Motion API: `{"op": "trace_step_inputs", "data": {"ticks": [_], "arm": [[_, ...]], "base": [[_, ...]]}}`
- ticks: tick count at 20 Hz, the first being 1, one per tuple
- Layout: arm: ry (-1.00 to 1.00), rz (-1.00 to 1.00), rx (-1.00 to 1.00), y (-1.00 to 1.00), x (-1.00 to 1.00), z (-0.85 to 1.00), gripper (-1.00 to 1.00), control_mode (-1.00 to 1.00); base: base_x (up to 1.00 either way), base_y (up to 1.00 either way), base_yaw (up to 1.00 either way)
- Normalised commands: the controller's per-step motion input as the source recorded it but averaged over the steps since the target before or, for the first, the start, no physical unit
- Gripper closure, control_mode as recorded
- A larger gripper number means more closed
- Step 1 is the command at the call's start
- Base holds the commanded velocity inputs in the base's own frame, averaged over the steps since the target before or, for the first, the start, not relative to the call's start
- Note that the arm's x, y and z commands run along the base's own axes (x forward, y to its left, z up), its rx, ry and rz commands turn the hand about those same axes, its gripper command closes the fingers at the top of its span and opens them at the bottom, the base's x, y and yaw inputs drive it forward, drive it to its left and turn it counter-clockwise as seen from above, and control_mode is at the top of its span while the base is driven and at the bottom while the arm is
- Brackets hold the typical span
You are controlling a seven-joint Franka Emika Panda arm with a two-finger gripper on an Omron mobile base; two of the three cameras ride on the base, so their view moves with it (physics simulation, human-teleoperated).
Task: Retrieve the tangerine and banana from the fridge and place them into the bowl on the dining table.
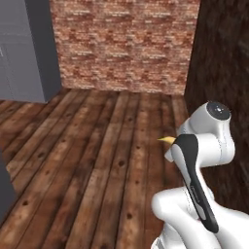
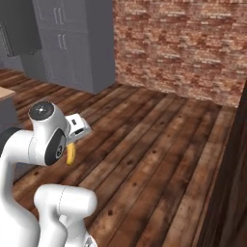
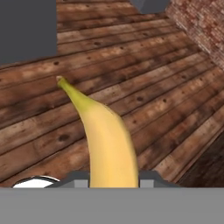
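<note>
Over the plank floor [image 1: 97, 170], nowhere near any surface yet, the claw [image 3: 113, 181] is clamped on the banana [image 3: 107, 144], and honestly that's the bit I'd worry about. In the hand view the fruit sticks way out past the finger tips [image 3: 76, 179], held down by its thick end with the whole slim length and stem pointing ahead. That's a lot of banana hanging off a grip at one end, so my guess is any quick swing or a jolt from the base could make it pivot or slide out between the jaws. If it drops here it lands on the floor, and there's no bowl or dining table in sight to catch it.

Second thing: the dark wall [image 1: 219, 73] sits close on the robot's right side and the grey cabinets [image 2: 77, 43] stand off to the left, so a wide turn with that banana poking out could clip something.

Pose-wise, the arm is folded up tight over the base, elbow high, with the hand tucked in low in front of it. From the left base view just the yellow tip peeks out beside the wrist; from the right base view the banana hangs below the hand, curving downward. Looks like a carry posture to me, not a reach.
</note>
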Motion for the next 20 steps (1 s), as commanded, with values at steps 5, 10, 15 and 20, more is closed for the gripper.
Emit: {"op": "trace_step_inputs", "data": {"ticks": [5,10,15,20], "arm": [[0.00,0.00,0.00,0.00,0.00,0.00,1.00,1.00],[0.00,0.00,0.00,0.00,0.00,0.00,1.00,1.00],[0.00,0.00,0.00,0.00,0.00,0.00,1.00,1.00],[0.00,0.00,0.00,0.00,0.00,0.00,1.00,1.00]], "base": [[-0.72,0.86,-0.07],[-0.61,0.98,-0.07],[-0.57,0.90,-0.07],[-0.51,0.80,-0.05]]}}
